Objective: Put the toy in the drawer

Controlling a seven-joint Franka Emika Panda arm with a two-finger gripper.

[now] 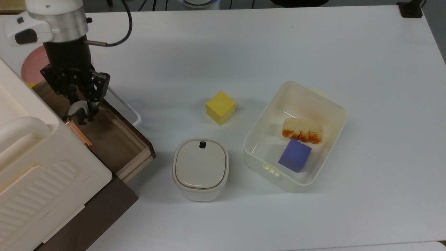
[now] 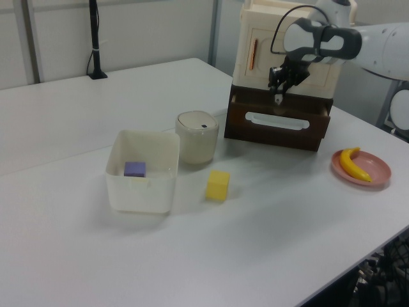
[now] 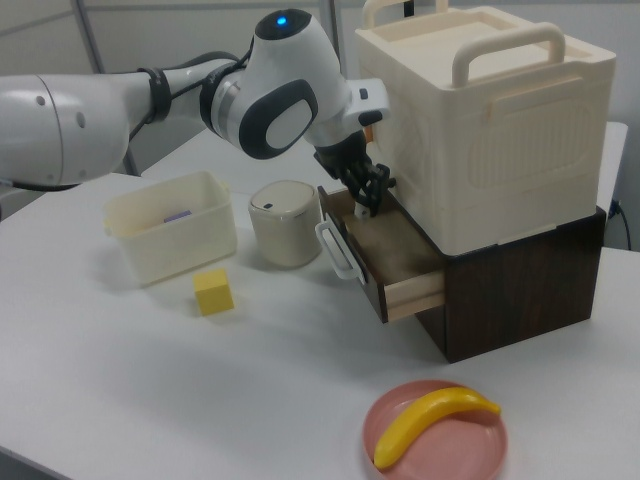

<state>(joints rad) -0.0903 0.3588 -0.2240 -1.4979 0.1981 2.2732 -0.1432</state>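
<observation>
I work in what looks like a robotics lab or test room. My arm (image 3: 90,110) reaches over a large plain white table (image 1: 278,45) set with practice props rather than working goods: a yellow cube (image 1: 220,107) near the middle, a purple cube (image 1: 294,155) and a piece of toy food (image 1: 302,130) in a cream plastic tub (image 1: 334,104), and a banana (image 3: 430,422) on a pink plate (image 3: 400,465) by the table's edge. A black stand (image 2: 96,38) rises at the table's far corner in the left view, before pale partition panels (image 2: 153,29).
</observation>
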